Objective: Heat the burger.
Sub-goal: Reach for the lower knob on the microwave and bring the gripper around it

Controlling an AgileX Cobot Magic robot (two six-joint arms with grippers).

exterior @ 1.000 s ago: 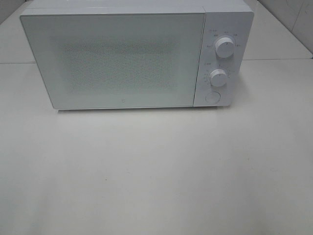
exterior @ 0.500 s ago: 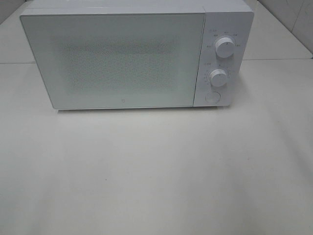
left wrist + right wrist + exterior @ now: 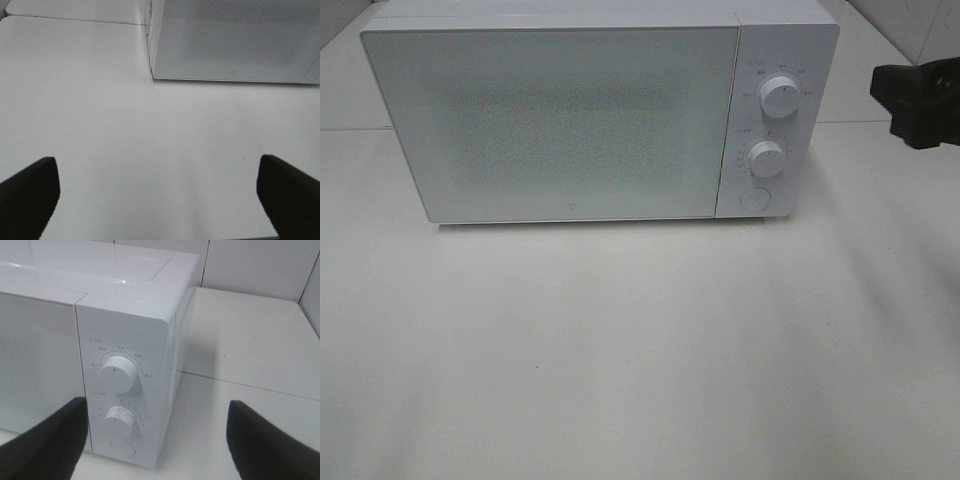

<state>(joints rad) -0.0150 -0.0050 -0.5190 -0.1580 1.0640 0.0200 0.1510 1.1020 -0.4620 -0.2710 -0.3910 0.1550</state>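
Exterior high view: a white microwave [image 3: 580, 120] stands at the back of the pale table [image 3: 640, 350], with its frosted door closed. On the panel to the right of the door are an upper knob [image 3: 779, 97], a lower knob [image 3: 767, 158] and a round button [image 3: 754, 198] beneath them. A black piece of the right arm [image 3: 920, 100] juts in from the right edge, level with the knobs and clear of the microwave.

The right wrist view shows the right pincer [image 3: 157, 407] spread wide with nothing between its dark fingers [image 3: 45, 445]. It faces the corner of the microwave that carries the knobs and does not touch it. A tiled wall [image 3: 250, 265] rises behind the table.

The left wrist view shows the left pincer [image 3: 156, 161] spread just as wide and empty. It hangs over bare table, well short of the lower corner of the door.

The burger shows in none of the views. Whether it lies behind the closed door cannot be told, because the frosted panel lets nothing through.
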